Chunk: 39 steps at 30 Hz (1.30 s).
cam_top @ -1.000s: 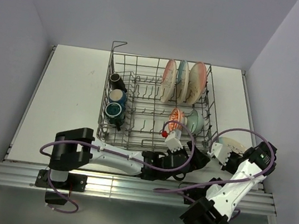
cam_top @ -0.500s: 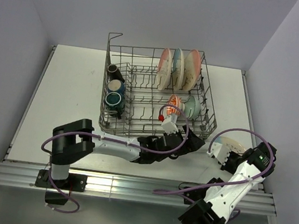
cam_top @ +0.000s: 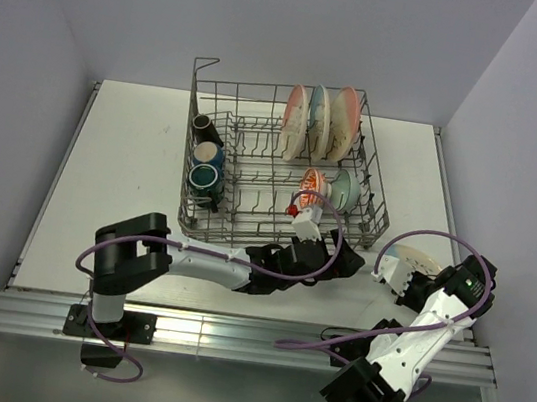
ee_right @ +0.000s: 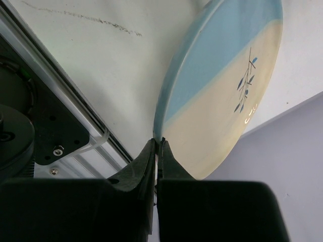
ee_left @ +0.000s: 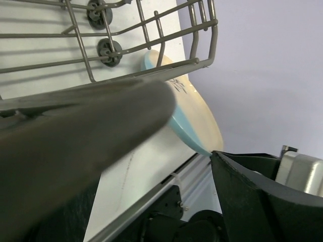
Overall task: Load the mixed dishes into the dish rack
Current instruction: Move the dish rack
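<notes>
Across the middle of the white worktop [cam_top: 123, 159], toward 12 o'clock, sits the grey wire dish rack [cam_top: 252, 173]. Three plates [cam_top: 318, 120] stand on edge between the tines in its 1 o'clock corner, in the order pink, blue, pink. A fourth plate [cam_top: 422, 256], cream and light blue with a twig motif, is outside the rack at 4 o'clock from it. It is tilted, and its rim is pinched between the fingers of the right gripper [ee_right: 158, 143]. Inside the rack at 4 o'clock sit an orange-red bowl [cam_top: 314, 182] and, just at its 3 o'clock, a pale green bowl [cam_top: 343, 190]. Three small mugs [cam_top: 208, 155] line the 9 o'clock wall. The left gripper [cam_top: 302, 216] is at the rack's 5 o'clock wall, its fingers spread apart and holding nothing. Whether a finger touches the wire cannot be told.
</notes>
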Tool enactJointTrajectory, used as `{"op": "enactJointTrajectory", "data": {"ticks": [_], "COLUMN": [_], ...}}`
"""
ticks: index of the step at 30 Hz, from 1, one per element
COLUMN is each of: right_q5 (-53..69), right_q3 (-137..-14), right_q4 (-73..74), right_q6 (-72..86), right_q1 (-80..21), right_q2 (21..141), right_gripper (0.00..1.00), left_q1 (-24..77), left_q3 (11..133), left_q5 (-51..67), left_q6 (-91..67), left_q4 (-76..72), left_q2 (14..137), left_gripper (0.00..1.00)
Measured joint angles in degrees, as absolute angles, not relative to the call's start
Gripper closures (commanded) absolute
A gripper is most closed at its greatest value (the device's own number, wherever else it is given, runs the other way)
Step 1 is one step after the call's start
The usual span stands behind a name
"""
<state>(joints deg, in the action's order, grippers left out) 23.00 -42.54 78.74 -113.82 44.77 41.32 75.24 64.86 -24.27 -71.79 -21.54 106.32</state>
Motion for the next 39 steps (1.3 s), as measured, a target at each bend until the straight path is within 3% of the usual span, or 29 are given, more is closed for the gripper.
{"op": "enactJointTrajectory", "data": {"ticks": [19,29,39], "right_q5": [23.0,23.6,23.9], "right_q3": [-42.5,-42.5,-42.5], "right_q4": [78.8,78.8,78.8], "right_q6": [-113.8,-113.8,-113.8], "right_q1": [44.8,44.8,44.8], "right_q2": [42.6,42.7,42.7], "right_gripper": [1.0,1.0,1.0], "left_q1": [76.6,70.8,64.3], "left_q3": [63.1,50.7,46.7], "left_q5": [-20.7,-6.9,0.6], "left_q6": [-62.6,-58.6,-54.7], "left_q4": [-21.3,-22.0,-25.3], "left_q2": [105.5,94.0,91.8], "left_gripper": [0.01,0.01,0.01]}}
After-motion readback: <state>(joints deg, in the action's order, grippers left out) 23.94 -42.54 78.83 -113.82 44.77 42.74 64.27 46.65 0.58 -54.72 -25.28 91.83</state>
